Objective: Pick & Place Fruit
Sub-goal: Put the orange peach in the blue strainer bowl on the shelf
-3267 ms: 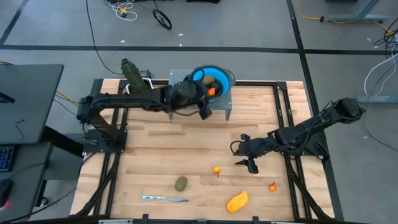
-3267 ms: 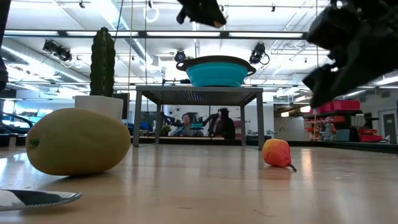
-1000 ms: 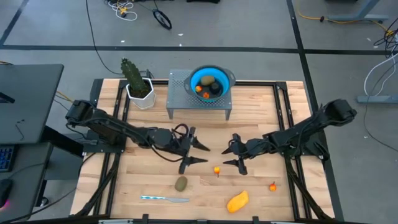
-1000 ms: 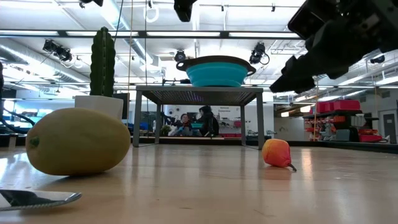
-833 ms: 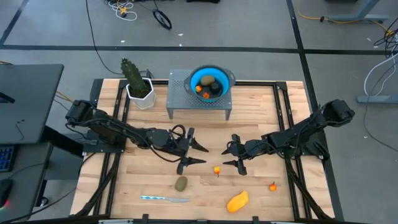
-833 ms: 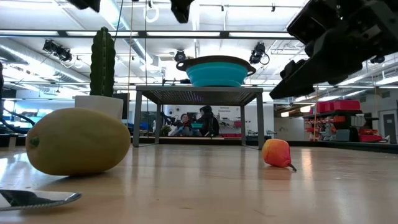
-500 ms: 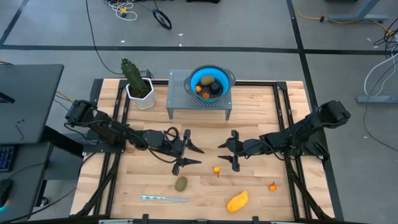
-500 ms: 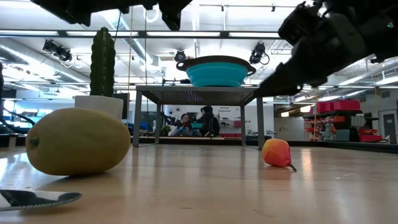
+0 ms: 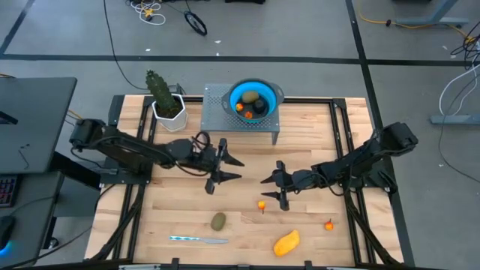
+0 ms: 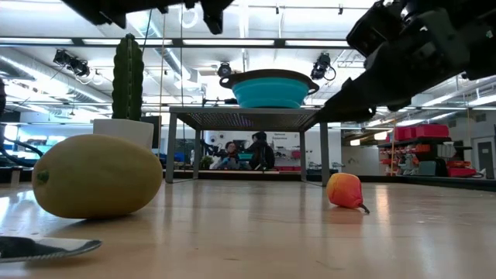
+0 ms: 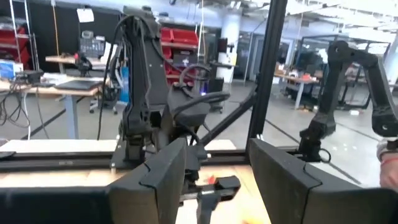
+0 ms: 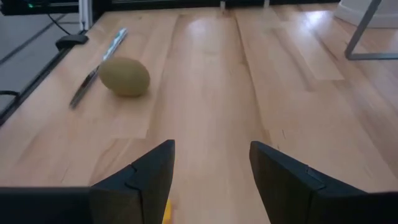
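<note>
Counting from the table's near edge, four pieces of fruit are not yet collected: the yellow-orange oblong fruit (image 9: 286, 242), the knife (image 9: 198, 239) beside it being no part of the job, then a tiny orange-red bit (image 9: 328, 223), the olive-green oval (image 9: 218, 220), and a second orange-red bit (image 9: 261, 203). Just above that last bit hangs the right gripper (image 9: 274, 187), its fingers spread with nothing between them; by its place I judge this bit the likely next pick. Clearly higher than it, the left gripper (image 9: 223, 170) hovers over bare wood, likewise released and empty. Farthest off, the blue bowl (image 9: 274, 93) on the grey stand (image 9: 213, 120) already holds an olive-green piece, a near-black ball and orange-red bits, so roughly half the job looks done. The cactus (image 9: 158, 88) stands beside it.
</note>
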